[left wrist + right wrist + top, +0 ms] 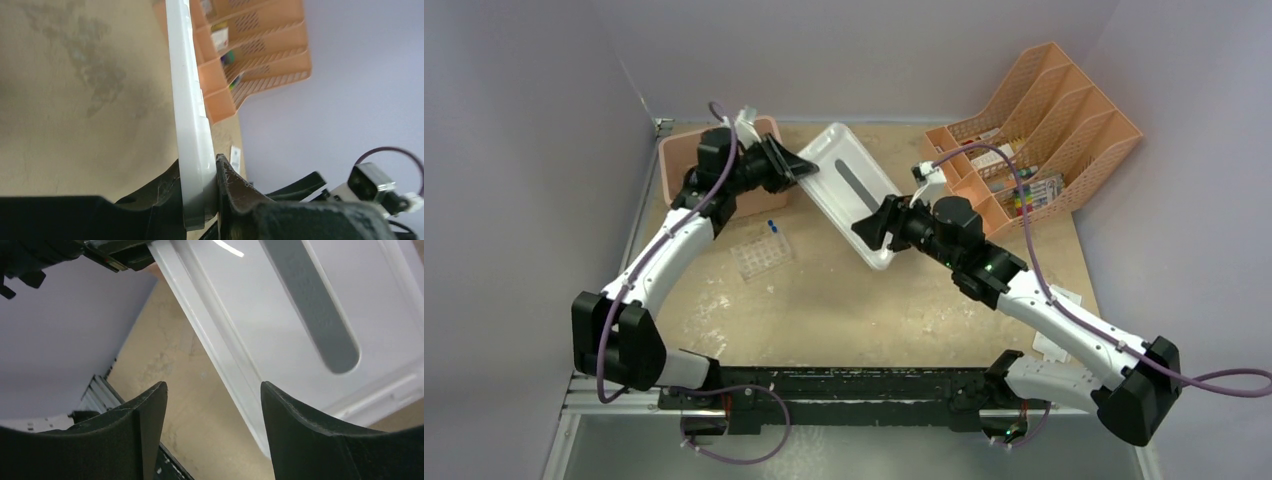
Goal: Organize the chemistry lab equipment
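**Lid clamped by the left fingers, right fingers apart**

Fingers of the left gripper (809, 170) (200, 180) are pressed on the rim of a white lid (869, 170) (187, 100), one finger on each face of its far short end. In the left wrist view the lid is seen from its edge, with the table (75, 100) beside it. Whether the other end of the lid touches the table, I cannot tell.

The fingers of the right gripper (864, 235) (212, 390) stand wide apart and hold nothing. They are at the near corner of the lid. In the right wrist view the long rim of the lid (260, 315) runs down close to one finger (300, 430), and the gap between the fingers shows the table and part of the rim. A long grey strip (856, 188) (310, 305) lies along the middle of the lid.

The clear tube rack (762, 255) stands on the table to the left of the lid, near the left arm, and two blue-capped vials are at its far edge. A pink bin (674, 165) is behind the left gripper, at the far left corner. An orange file rack (1064, 110) stands at the far right corner, with small coloured things (1024, 195) in its compartments; they are too small to name. A white paper slip (1059, 320) lies beside the right arm.
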`<state>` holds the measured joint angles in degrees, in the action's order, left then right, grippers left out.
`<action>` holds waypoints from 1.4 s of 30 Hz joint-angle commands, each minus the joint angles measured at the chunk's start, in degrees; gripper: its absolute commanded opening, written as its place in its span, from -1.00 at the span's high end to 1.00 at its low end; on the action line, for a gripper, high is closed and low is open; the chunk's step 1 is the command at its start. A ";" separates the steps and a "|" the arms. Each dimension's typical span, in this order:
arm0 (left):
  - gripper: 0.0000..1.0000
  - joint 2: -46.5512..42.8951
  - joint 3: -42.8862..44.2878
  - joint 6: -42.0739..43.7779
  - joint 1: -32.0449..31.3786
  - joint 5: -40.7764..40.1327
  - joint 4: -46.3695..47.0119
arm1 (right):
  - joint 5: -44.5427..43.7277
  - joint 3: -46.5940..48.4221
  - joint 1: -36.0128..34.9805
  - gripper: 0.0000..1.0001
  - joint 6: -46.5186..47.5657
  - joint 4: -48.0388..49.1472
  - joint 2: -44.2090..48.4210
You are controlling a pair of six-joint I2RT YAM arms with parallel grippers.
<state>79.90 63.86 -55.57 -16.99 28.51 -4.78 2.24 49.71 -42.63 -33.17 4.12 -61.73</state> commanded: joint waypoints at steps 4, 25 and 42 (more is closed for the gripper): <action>1.00 -0.32 8.44 -10.75 8.11 2.15 17.50 | -11.68 10.46 1.55 -0.41 -2.24 -1.81 -0.95; 1.00 -5.56 -2.81 -18.86 28.23 -10.11 28.62 | -2.86 21.41 10.57 -0.40 3.57 -6.83 -16.30; 1.00 -6.54 -15.44 -20.46 38.87 -4.16 37.94 | 10.70 26.53 12.66 -0.38 2.46 -2.60 -26.71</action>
<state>74.15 50.35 -74.37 20.53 22.41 24.75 9.54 72.20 -30.09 -31.48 -2.13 -87.33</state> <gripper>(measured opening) 0.209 0.692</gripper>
